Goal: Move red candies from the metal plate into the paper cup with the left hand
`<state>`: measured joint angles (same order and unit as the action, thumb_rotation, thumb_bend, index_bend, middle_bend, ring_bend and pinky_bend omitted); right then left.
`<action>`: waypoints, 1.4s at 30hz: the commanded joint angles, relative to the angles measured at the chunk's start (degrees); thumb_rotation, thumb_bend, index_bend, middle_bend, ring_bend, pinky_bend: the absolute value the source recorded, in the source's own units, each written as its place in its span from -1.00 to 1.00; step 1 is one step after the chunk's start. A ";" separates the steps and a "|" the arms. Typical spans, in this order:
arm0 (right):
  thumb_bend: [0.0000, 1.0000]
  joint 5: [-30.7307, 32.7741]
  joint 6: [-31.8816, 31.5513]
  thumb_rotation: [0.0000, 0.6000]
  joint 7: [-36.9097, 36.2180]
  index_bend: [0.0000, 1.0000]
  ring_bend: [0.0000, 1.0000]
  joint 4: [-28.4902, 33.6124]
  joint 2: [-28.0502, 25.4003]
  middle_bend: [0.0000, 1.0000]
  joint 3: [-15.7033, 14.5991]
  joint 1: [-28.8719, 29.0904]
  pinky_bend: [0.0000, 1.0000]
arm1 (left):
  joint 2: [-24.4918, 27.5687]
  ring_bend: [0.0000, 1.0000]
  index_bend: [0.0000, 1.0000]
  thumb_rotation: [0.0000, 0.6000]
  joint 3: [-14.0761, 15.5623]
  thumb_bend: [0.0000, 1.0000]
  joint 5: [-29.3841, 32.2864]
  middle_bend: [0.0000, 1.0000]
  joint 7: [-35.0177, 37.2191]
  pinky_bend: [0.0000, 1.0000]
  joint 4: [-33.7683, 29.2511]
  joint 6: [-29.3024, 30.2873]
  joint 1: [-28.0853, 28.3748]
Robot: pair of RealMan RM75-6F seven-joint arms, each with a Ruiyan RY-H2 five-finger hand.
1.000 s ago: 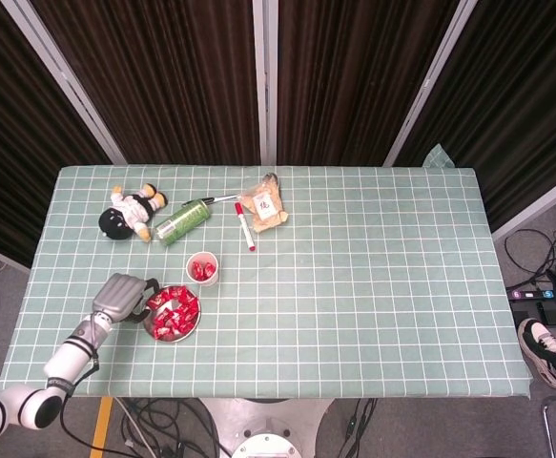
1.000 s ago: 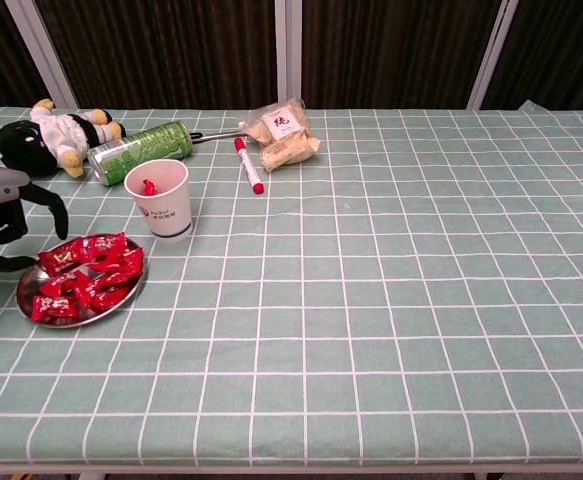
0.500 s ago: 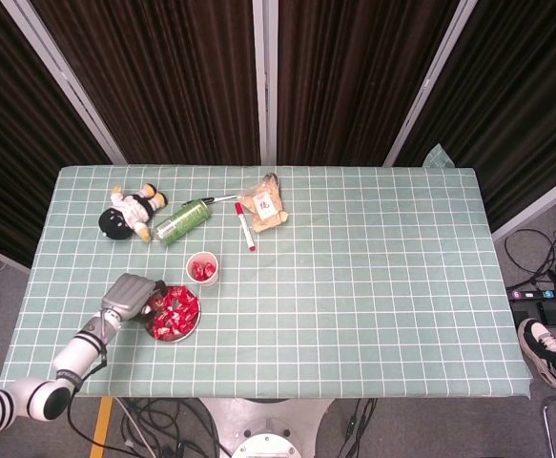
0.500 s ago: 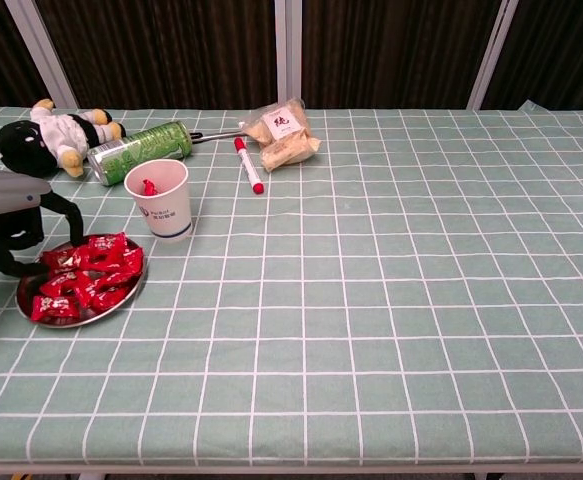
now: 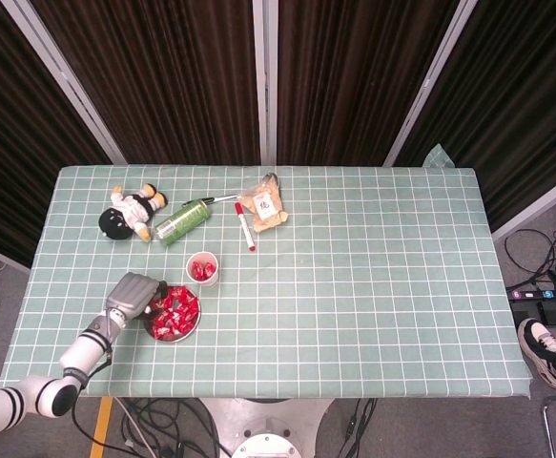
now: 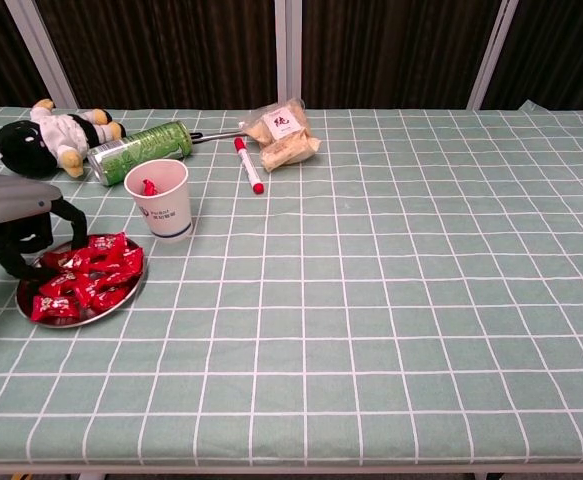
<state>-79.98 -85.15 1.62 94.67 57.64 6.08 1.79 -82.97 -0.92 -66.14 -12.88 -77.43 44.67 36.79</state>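
A metal plate [image 5: 190, 328] [image 6: 119, 299] heaped with several red candies [image 5: 173, 312] [image 6: 89, 278] sits near the table's front left. Just behind it stands a white paper cup [image 5: 203, 268] [image 6: 161, 198] with red candy inside. My left hand [image 5: 133, 295] [image 6: 19, 225] hangs over the plate's left edge, its dark fingers [image 6: 33, 262] curved down and reaching the candies there. Whether a candy is pinched between them cannot be made out. My right hand shows partly at the head view's right edge.
Behind the cup lie a green can [image 5: 183, 221] [image 6: 139, 150], a black-and-white plush toy [image 5: 130, 212] [image 6: 46, 135], a red marker [image 5: 245, 226] [image 6: 248, 165] and a bag of snacks [image 5: 263, 204] [image 6: 282, 133]. A green checked cloth [image 5: 373, 277] covers the table.
My left hand has shifted only slightly at the plate's left edge, its fingers now down among the candies.
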 commanded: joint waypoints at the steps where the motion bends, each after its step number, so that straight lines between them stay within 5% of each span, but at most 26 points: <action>1: -0.81 0.02 0.01 1.00 -0.01 -1.00 -0.86 0.03 -0.03 -0.76 -0.04 -0.03 -0.53 | -0.50 0.91 0.06 1.00 -0.02 -0.34 -0.41 1.00 0.36 1.00 0.62 0.26 -0.07; 16: -0.81 -0.15 -0.12 1.00 -0.01 -1.00 -0.86 0.22 -0.13 -0.76 -0.01 0.01 -0.53 | 0.26 0.93 0.25 1.00 -0.83 -0.33 -2.40 1.00 3.12 1.00 0.58 2.75 -1.08; 25: -0.81 -0.14 -0.29 1.00 0.18 -1.00 -0.86 0.40 -0.37 -0.76 0.07 -0.01 -0.53 | 6.63 0.93 0.24 1.00 -6.35 -0.33 -4.51 1.00 8.21 1.00 -6.56 8.61 -0.98; 32: -0.81 -0.11 -0.31 1.00 0.63 -1.00 -0.86 0.73 -0.47 -0.76 0.10 0.04 -0.53 | 5.32 0.93 0.23 1.00 -9.42 -0.33 -3.79 1.00 8.45 1.00 -4.96 4.51 3.89; 42: -0.81 -1.47 0.63 1.00 0.53 -1.00 -0.86 1.05 -0.91 -0.76 -0.71 0.44 -0.53 | 1.57 0.92 0.21 1.00 -9.84 -0.32 0.24 1.00 4.90 1.00 -0.82 -1.01 8.66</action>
<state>-81.38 -84.56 2.22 95.71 56.75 5.41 2.17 -81.01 -10.83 -66.34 -7.51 -78.61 44.03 45.05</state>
